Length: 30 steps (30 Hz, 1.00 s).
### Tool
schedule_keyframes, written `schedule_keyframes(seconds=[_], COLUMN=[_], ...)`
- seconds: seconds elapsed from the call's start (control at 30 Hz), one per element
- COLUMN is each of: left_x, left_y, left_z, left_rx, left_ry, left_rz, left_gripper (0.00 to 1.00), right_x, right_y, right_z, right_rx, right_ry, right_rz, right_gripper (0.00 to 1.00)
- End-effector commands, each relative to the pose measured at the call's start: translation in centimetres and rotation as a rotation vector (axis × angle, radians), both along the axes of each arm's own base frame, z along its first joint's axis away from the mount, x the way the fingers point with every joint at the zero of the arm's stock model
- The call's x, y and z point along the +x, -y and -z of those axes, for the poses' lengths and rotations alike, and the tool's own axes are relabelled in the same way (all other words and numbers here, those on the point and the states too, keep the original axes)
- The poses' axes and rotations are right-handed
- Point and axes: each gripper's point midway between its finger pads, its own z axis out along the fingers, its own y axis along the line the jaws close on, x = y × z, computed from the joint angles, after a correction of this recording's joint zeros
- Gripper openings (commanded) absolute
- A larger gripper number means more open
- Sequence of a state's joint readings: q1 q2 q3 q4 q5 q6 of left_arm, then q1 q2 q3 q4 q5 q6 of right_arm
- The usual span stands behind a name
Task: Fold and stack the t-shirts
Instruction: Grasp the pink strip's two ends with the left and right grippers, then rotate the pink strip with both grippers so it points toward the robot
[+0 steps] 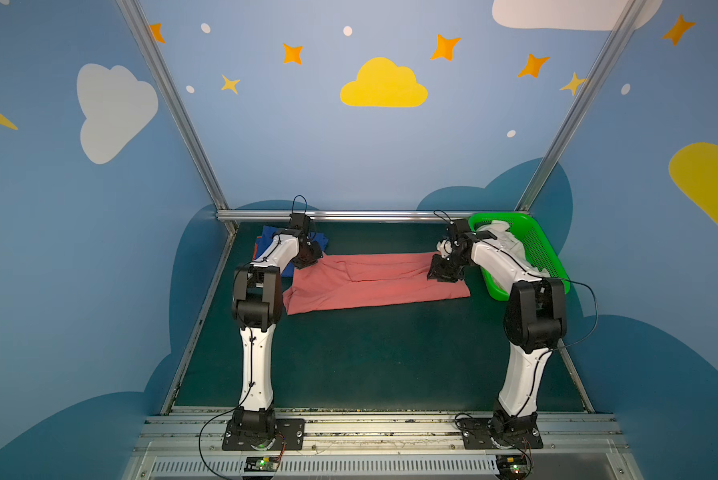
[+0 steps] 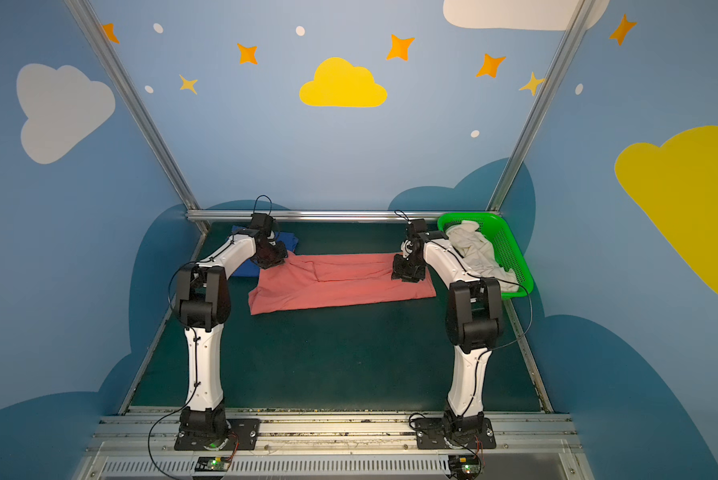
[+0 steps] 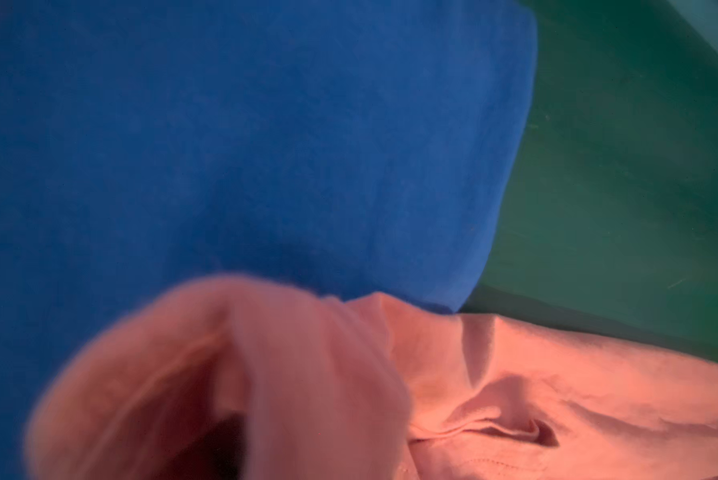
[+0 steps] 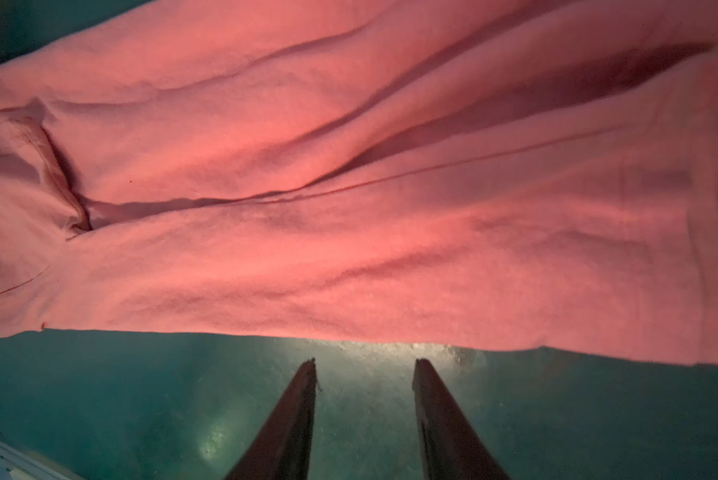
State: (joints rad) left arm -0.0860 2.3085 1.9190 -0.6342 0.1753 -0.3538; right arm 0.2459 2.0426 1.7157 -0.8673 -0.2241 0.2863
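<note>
A green basket (image 1: 545,253) sits at the far right of the dark green worktop (image 1: 370,357). Inside it lies a white t-shirt (image 1: 499,229), all crumpled up. It fills a lot of the basket. The right arm hides part of it. In both top views nothing else shows in the basket (image 2: 511,249) but the white t-shirt (image 2: 473,245).

The pink t-shirt (image 1: 374,282) is not in the basket. It lies on the worktop between the two arms, folded into a long strip with some wrinkles.

The left claw (image 1: 307,259) is pressed together on the left end of the pink t-shirt (image 2: 340,282). In the left wrist view a bunch of pink cloth (image 3: 266,395) is pulled up close to the camera.

The right claw (image 4: 363,365) has its two fingers apart. Nothing is between them. They hang over the bare worktop (image 4: 141,395), just beside the edge of the pink t-shirt (image 4: 349,187).

A blue t-shirt (image 1: 268,231) lies flat at the far left, behind the left arm. The pink t-shirt touches its edge (image 3: 266,145). A thin bit of an orange t-shirt (image 1: 256,248) peeks out from under the blue one.
</note>
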Motion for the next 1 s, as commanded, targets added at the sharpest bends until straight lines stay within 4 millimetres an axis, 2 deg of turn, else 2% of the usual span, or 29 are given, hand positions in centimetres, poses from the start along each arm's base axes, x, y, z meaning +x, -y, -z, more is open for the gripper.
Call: schedule_keyframes(seconds=[0.0, 0.2, 0.23, 0.37, 0.53, 0.8, 0.97], left_x=[0.1, -0.9, -1.4, -3.3, -6.0, -9.2, -11.0], left_y=[0.1, 0.4, 1.0, 1.9, 2.1, 3.4, 4.0], left_z=[-1.8, -5.4, -6.1, -7.4, -7.5, -7.8, -6.6], left_rx=[-0.028, -0.05, -0.079, -0.105, -0.088, -0.083, -0.04], left_ry=[0.015, 0.081, 0.092, 0.107, 0.086, 0.071, 0.039], left_rz=[-0.001, -0.018, -0.004, 0.006, 0.003, 0.032, 0.033], left_gripper=[0.05, 0.05, 0.05, 0.05, 0.05, 0.06, 0.06], right_x=[1.2, 4.5, 4.9, 5.1, 2.8, -2.3, -5.9], right_y=[0.1, -0.2, 0.0, 0.8, 2.0, 3.9, 5.8], right_z=[0.8, 3.7, 4.4, 6.9, 8.5, 9.3, 9.4], right_rx=[-0.037, -0.086, -0.099, -0.174, -0.245, -0.27, -0.317], right_ry=[-0.018, -0.055, -0.068, -0.126, -0.185, -0.227, -0.255], right_rz=[-0.032, -0.055, -0.055, -0.04, -0.014, 0.035, 0.078], right_gripper=[0.42, 0.43, 0.43, 0.43, 0.43, 0.43, 0.43])
